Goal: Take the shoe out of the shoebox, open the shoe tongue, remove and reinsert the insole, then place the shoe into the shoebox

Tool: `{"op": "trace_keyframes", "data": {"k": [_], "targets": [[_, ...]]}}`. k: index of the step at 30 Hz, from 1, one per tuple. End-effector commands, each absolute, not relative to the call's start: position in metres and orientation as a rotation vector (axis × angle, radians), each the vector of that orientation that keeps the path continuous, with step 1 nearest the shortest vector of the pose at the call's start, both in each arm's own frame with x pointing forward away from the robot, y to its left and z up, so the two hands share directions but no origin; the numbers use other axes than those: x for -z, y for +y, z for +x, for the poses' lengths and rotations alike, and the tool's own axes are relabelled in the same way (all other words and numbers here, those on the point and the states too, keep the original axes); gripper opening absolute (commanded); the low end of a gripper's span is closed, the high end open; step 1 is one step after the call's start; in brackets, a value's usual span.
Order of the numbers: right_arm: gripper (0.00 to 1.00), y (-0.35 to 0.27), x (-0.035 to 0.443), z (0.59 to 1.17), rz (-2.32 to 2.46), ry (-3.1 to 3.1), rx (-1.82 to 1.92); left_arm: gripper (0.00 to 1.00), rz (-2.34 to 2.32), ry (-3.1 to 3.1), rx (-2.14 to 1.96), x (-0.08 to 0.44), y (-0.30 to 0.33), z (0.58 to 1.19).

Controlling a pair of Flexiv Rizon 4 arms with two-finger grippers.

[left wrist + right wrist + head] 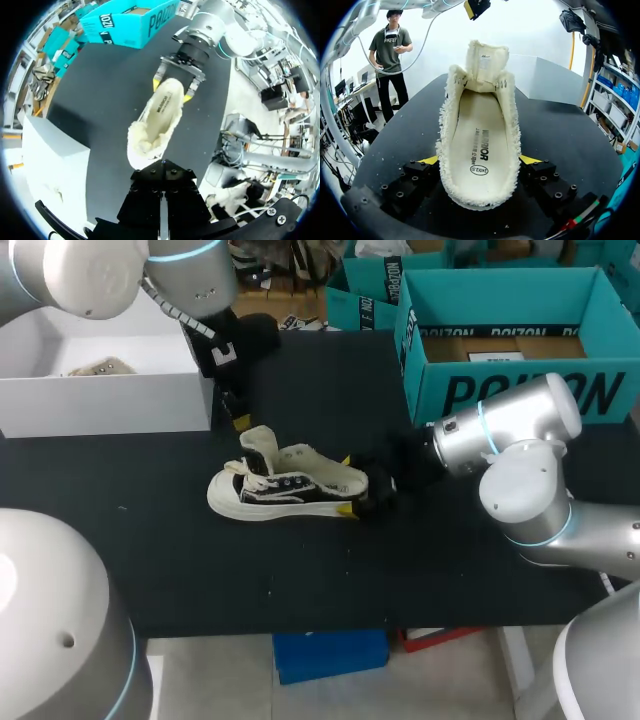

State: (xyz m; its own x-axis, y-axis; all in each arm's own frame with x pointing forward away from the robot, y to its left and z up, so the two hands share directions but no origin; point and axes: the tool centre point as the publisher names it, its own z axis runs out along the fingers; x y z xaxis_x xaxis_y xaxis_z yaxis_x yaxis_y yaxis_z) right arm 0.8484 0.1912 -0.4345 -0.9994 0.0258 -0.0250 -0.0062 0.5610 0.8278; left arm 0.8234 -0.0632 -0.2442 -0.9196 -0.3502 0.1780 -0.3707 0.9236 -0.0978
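Jaws clamped on the sneaker (285, 488) heel: right gripper (479, 162). Left gripper (238, 418) hangs near the tongue (grip: cannot tell). Bare table (300, 570) surrounds it, shoebox (500, 350) well apart.

Bright, even light falls from above onto my table (300, 570), leaving only a faint shadow under the shoe (285, 485). Glare shines off my right arm (520, 425).
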Motion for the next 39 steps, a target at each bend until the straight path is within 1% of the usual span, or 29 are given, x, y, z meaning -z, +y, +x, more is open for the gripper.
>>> {"op": "trace_keyframes", "data": {"k": [1,33,39], "targets": [[0.00,0.191,0.438,0.849,0.020,2.746,-1.454,0.00,0.124,-2.915,-0.147,0.243,-0.066,0.830],[0.00,0.191,0.438,0.849,0.020,2.746,-1.454,0.00,0.124,-2.915,-0.147,0.243,-0.066,0.830],[0.00,0.191,0.438,0.849,0.020,2.746,-1.454,0.00,0.072,-2.916,-0.131,0.242,-0.094,0.824]]}}
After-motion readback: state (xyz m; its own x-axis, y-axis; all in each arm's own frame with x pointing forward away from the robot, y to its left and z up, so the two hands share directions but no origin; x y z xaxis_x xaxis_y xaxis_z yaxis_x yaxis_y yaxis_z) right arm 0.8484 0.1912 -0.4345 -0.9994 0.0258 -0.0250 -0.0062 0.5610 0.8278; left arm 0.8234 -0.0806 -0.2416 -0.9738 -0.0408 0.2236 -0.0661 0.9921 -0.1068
